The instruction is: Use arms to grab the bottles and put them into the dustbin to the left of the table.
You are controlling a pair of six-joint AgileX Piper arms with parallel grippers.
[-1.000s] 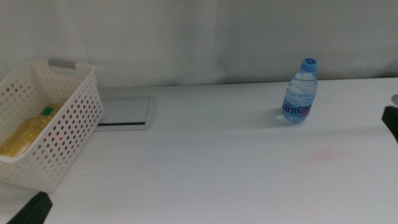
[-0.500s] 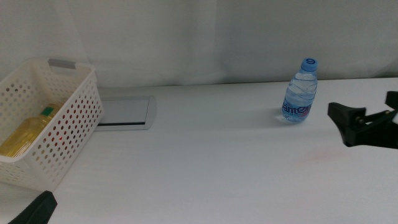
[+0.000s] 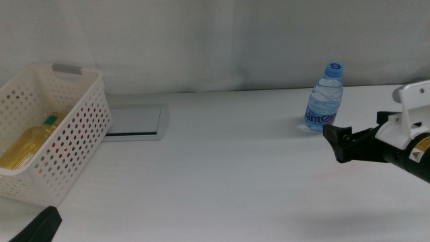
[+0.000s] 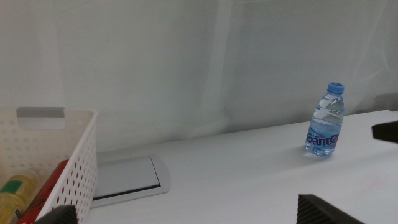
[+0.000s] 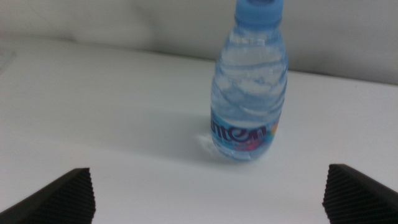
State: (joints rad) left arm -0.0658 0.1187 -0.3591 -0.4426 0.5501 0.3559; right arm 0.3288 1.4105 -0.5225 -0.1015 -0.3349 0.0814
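On approach: my right gripper, jaws spread wide, sits just beside the water bottle, next straddle and pinch; left gripper waits near the dustbin, jaws also spread.

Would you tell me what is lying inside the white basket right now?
Inside the dustbin lie a yellow-liquid bottle and a red can; its walls hide their lower parts.

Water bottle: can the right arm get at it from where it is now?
Probably yes. The right gripper is open, just short of the upright bottle, with only bare table between its jaws and the bottle.
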